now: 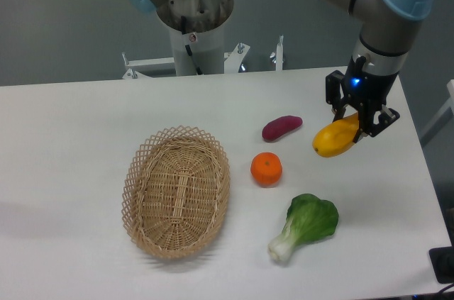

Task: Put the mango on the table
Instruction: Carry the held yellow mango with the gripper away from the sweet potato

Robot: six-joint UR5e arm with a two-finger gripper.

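camera view, looking down on a white matte table (64, 123). nearest, a leafy green bok choy (306, 224) lies at front right, with an oval wicker basket (176, 191) to its left. just behind sit a round orange (266, 169) and, farther back, a purple sweet potato (281, 128). at right, the gripper (356, 124) has its fingers closed around the upper end of the yellow mango (333, 139), which tilts down to the left; it is well clear of the tabletop. beyond the far edge stand the arm's white pedestal (194, 30) and a grey wall (64, 16).
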